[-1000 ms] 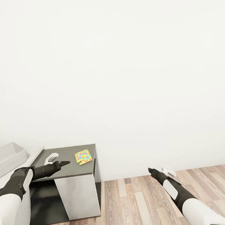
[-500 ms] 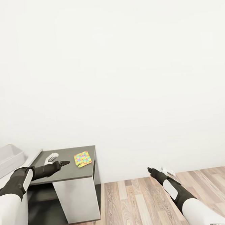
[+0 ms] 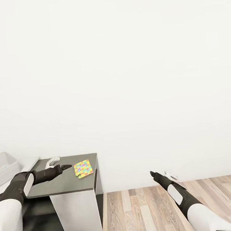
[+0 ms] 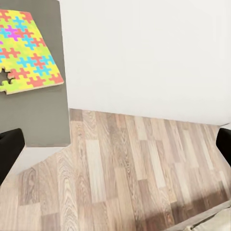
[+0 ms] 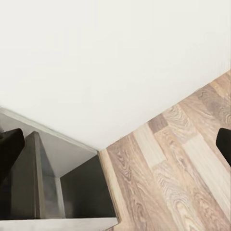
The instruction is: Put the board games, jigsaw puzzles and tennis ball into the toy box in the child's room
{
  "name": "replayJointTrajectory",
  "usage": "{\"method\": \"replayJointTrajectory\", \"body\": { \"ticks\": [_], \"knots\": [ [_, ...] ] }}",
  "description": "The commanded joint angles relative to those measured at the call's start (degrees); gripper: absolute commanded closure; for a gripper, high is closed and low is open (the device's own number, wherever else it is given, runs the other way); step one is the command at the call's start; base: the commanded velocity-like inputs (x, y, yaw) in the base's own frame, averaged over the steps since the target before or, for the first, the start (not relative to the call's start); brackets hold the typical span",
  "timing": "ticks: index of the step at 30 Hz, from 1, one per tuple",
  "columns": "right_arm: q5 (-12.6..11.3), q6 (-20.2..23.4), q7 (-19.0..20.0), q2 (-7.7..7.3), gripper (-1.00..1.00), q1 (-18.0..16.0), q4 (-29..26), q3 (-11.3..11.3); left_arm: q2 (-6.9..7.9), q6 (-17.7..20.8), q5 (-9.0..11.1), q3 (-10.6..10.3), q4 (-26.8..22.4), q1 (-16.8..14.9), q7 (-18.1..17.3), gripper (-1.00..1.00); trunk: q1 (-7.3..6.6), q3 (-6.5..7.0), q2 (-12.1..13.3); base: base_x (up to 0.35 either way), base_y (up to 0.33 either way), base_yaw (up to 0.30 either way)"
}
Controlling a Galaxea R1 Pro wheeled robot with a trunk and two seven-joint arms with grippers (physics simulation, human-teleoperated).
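One jigsaw puzzle (image 3: 83, 168), a thin multicolour square, lies flat on the dark grey cabinet top (image 3: 58, 184) near its far right corner. My left gripper (image 3: 60, 164) hovers open just left of the puzzle, with nothing between its fingers. In the left wrist view the puzzle (image 4: 26, 50) has a small gap at one edge, and the gripper (image 4: 115, 147) is spread wide. At the left edge is part of the pale grey toy box (image 3: 3, 166) on the pale table (image 3: 33, 161). My right gripper (image 3: 162, 174) hangs open and empty over the wood floor.
A plain white wall (image 3: 126, 76) stands right behind the cabinet. The cabinet has a white door (image 3: 76, 212) and an open side (image 5: 72, 192). Wood-plank floor (image 3: 144, 210) stretches to the right of it. A beige corner (image 4: 211, 224) shows low in the left wrist view.
The whole head view has shifted, so cabinet and toy box sit further left and lower in the picture. The puzzle now lies closer to my left fingertips. Both grippers stay open.
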Motion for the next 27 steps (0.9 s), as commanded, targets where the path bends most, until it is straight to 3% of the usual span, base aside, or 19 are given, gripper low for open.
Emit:
{"method": "replayJointTrajectory", "body": {
  "ticks": [1,7,11,13,19,27],
  "knots": [
    [-0.35,0.45,0.98,0.0,-1.0,0.0,-0.05,-0.41,-0.02,0.43,0.17,0.17,0.02,-0.03,-0.08,-1.0,0.04,-0.02,-0.04,0.2,0.0,0.0],
    [-0.37,3.04,4.41,-0.15,-1.0,-0.06,-0.03,-0.5,-0.02,0.24,0.17,0.17,0.02,-0.03,-0.15,-1.0,0.04,-0.02,-0.04,0.172,0.0,0.0],
    [-0.38,9.22,5.61,-0.44,-1.0,-0.36,-0.04,-0.59,-0.02,0.16,0.17,0.17,0.03,-0.03,-0.16,-1.0,0.04,-0.02,-0.04,0.202,0.0,0.0],
    [-0.41,13.26,5.98,-1.09,-1.0,-0.53,-0.04,-0.74,-0.02,0.1,0.17,0.15,0.04,-0.03,-0.17,-1.0,0.04,-0.02,-0.04,0.233,0.0,0.0],
    [-0.86,19.52,6.34,-3.21,-1.0,-0.69,-0.04,-1.07,-0.02,0.04,0.17,0.16,0.03,-0.03,-0.17,-1.0,0.04,-0.02,-0.04,0.22,0.0,0.0],
    [-1.08,24.37,8.99,-4.01,-1.0,-0.87,-0.05,-1.23,-0.02,0.03,0.17,0.17,0.04,-0.03,-0.17,-1.0,0.04,-0.02,-0.04,0.118,0.0,0.0]
  ]
}}
